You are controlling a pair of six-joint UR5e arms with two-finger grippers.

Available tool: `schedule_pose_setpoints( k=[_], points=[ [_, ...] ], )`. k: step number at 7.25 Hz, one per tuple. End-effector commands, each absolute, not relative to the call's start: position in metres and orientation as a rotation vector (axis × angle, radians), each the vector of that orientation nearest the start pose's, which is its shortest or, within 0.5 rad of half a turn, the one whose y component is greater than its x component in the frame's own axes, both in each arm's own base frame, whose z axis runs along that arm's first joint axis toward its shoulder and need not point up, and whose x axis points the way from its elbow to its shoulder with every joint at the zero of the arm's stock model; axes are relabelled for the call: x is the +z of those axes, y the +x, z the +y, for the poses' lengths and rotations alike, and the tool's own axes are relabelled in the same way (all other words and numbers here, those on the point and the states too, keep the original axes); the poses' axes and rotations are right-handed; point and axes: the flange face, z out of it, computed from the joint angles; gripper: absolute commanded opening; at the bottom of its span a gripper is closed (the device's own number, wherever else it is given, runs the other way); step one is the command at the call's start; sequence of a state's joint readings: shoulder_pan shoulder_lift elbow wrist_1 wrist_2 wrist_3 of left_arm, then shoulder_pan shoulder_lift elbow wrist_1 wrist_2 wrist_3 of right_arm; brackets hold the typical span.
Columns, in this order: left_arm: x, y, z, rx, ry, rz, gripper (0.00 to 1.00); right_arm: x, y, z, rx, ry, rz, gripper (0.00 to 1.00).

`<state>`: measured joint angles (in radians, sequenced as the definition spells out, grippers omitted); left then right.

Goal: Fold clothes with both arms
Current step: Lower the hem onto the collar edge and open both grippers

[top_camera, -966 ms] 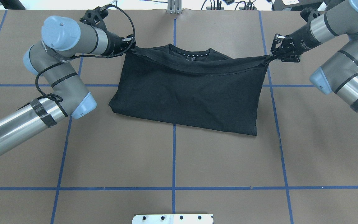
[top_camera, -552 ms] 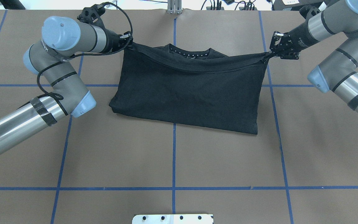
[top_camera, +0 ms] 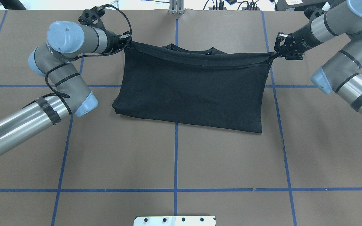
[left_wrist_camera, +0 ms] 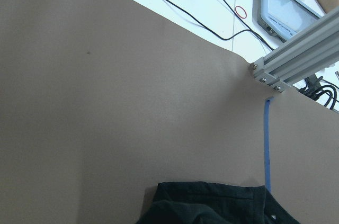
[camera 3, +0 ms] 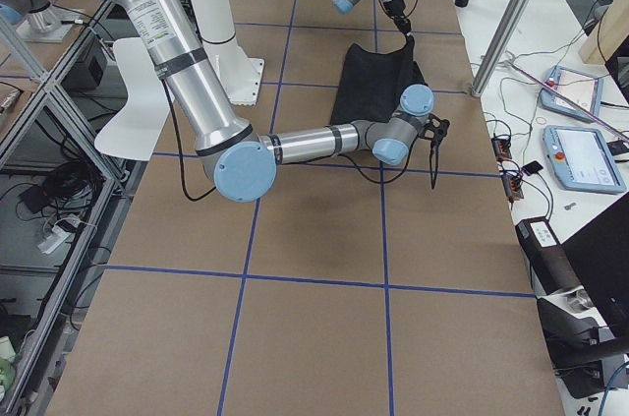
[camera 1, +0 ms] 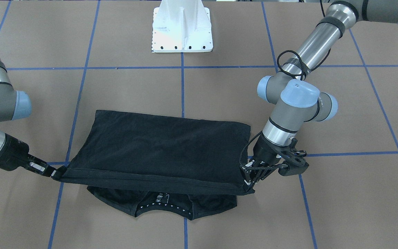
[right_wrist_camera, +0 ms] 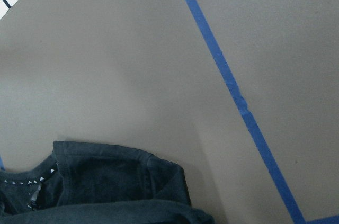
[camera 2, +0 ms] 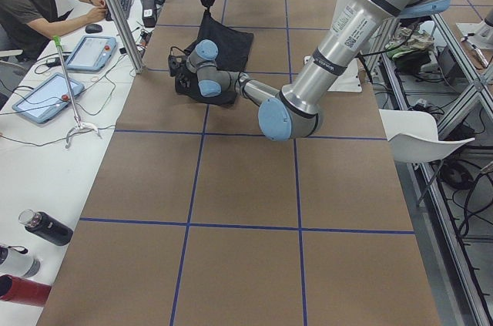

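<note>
The shirt [top_camera: 193, 91] is soft black cloth, dull, not shiny. The table [top_camera: 231, 163] top looks like dull brown paper with blue tape [top_camera: 175, 157] lines. The left arm [top_camera: 14, 130] has a shiny smooth metal tube and smooth blue caps [top_camera: 62, 33].

Shows a black short-sleeved cotton T-shirt [top_camera: 193, 91] doubled over, plain side up, robot-side fold lying flat, far edge raised taut above the collar, one corner pinched by the black left gripper [top_camera: 127, 41] of the grey-silver tubular left arm [top_camera: 14, 130], the other by the right gripper [top_camera: 277, 52] of the matching right arm [top_camera: 335, 20].
</note>
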<state>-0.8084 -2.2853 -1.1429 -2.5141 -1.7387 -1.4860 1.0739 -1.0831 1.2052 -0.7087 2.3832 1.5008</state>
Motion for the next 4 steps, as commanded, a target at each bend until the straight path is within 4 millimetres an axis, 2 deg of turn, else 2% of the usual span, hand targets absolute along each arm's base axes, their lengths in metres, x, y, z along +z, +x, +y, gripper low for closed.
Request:
schedule_pose_setpoints(
  k=[1,2,4],
  points=[
    [0.3248,0.4569,-0.6508,-0.539,0.404,1.158,0.00,0.4540,-0.2812,-0.6465,0.494,-0.134,-1.175,0.00],
    [0.3326,0.4583,-0.6528,-0.545,0.399,1.143,0.00,0.4560,-0.2811,-0.6463,0.498,-0.138,-1.172,0.00],
    [0.3307,0.4583,-0.6529,-0.544,0.400,1.146,0.00,0.4560,-0.2811,-0.6463,0.502,-0.141,-1.172,0.00]
  ],
)
